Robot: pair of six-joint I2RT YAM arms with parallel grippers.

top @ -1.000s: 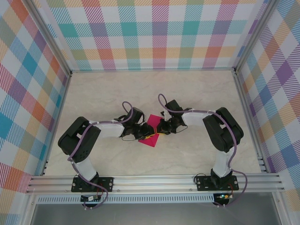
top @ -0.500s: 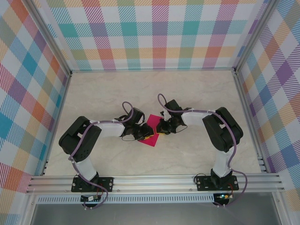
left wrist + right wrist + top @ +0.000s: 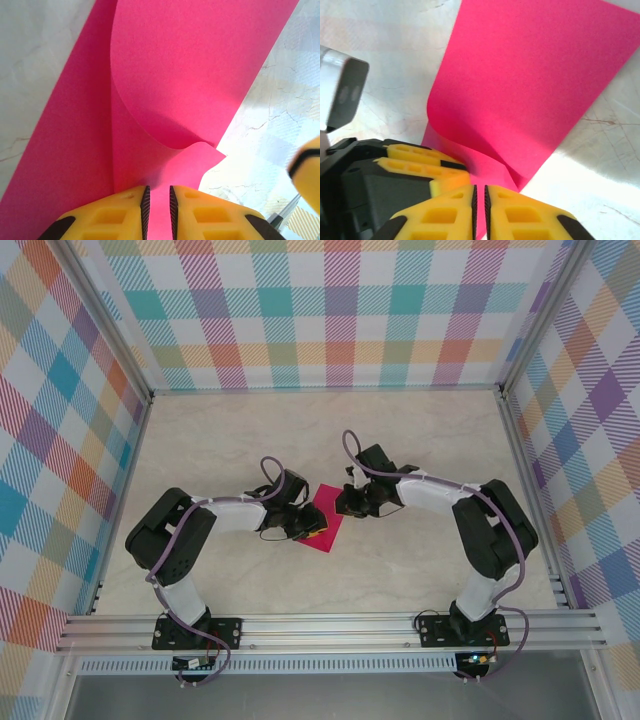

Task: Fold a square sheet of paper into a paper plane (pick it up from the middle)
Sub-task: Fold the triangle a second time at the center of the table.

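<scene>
Marbled tabletop (image 3: 420, 440), centre: the square sheet of paper (image 3: 322, 540) lies curled. Both left gripper (image 3: 157, 197) and right gripper (image 3: 480, 192) are over its lifted flap, fingers nearly together, apparently to carry over a fold.

Counter (image 3: 300, 440): pale, marble-veined surface; a magenta-pink sheet of paper (image 3: 325, 523) lies on it near the centre, set diagonally; the lower layer rests flat against the counter; an upper layer curls up off it along one long edge, bowed rather than creased.
</scene>
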